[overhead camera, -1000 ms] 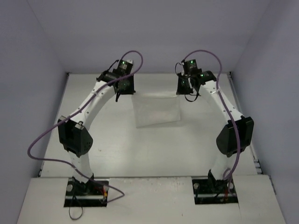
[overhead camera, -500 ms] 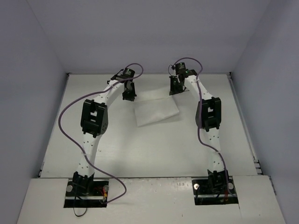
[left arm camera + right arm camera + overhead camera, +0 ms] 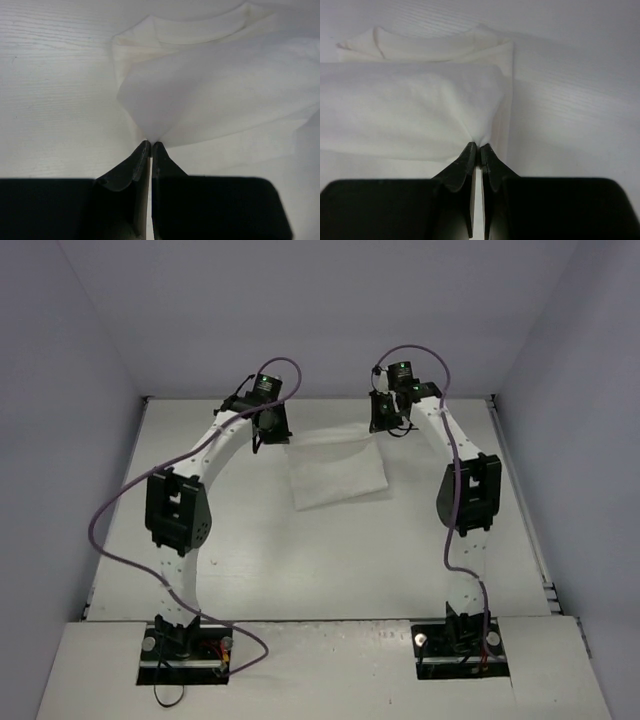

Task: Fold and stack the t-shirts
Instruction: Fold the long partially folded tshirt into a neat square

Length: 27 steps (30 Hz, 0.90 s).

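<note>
A white t-shirt [image 3: 337,472] lies folded into a rough rectangle at the far middle of the table; no red print shows. My left gripper [image 3: 272,440] is shut on its far left corner, and the left wrist view shows the fabric [image 3: 215,95] pinched at the fingertips and lifted in a cone above lower layers. My right gripper [image 3: 389,430] is shut on the far right corner; in the right wrist view the cloth [image 3: 410,110] gathers into the closed tips [image 3: 476,146], with the collar edge beyond.
The white table [image 3: 250,570] is ringed by grey walls on three sides. Purple cables loop off both arms. The arm bases [image 3: 185,640] sit on the near ledge.
Both grippers have shifted slightly at the shirt's far edge, holding its far corners, and both arms' elbows have changed pose. The shirt's far edge now reaches farther back.
</note>
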Each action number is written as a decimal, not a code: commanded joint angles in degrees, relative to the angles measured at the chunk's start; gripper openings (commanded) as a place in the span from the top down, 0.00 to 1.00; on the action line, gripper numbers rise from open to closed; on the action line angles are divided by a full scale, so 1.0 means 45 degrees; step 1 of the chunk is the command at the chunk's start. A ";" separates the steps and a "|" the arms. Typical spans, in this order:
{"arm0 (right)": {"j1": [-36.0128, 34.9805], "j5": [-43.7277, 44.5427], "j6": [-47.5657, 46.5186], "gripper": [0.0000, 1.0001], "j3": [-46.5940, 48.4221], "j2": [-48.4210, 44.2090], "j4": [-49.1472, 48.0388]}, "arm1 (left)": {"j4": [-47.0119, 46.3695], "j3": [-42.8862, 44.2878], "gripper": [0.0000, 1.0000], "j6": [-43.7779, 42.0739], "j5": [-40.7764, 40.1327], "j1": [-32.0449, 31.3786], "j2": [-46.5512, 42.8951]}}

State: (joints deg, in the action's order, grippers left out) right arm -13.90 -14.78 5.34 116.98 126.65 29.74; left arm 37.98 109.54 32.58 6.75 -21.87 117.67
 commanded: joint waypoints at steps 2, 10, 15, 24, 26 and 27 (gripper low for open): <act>-0.0017 0.0664 -0.0202 1.00 -0.3197 -0.4423 -0.0328 | -0.0387 -0.1684 1.00 0.0564 -0.0911 -0.1703 -0.3976; -0.0099 0.1383 0.0409 1.00 -0.8816 -0.9746 -0.0588 | -0.0402 -0.5359 1.00 0.2312 -0.2531 -0.4476 -0.7070; -0.0173 0.1456 0.0942 1.00 -1.1771 -1.2222 -0.0890 | -0.0412 -0.6917 1.00 0.3172 -0.3186 -0.5929 -0.8061; -0.0154 0.1603 0.1452 1.00 -1.2716 -1.3552 -0.1183 | -0.0375 -0.7656 1.00 0.3577 -0.3654 -0.6587 -0.8288; -0.0154 0.1501 0.1148 1.00 -1.1650 -1.2458 -0.1199 | -0.0349 -0.7056 1.00 0.3168 -0.3746 -0.6373 -0.7900; -0.0154 0.1488 0.1026 1.00 -1.1057 -1.2152 -0.1199 | -0.0348 -0.6858 1.00 0.3064 -0.3734 -0.6234 -0.7681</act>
State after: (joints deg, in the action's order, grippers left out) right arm -14.39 -9.25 11.64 58.32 65.81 28.32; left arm 37.85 72.78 48.00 -7.10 -51.70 82.51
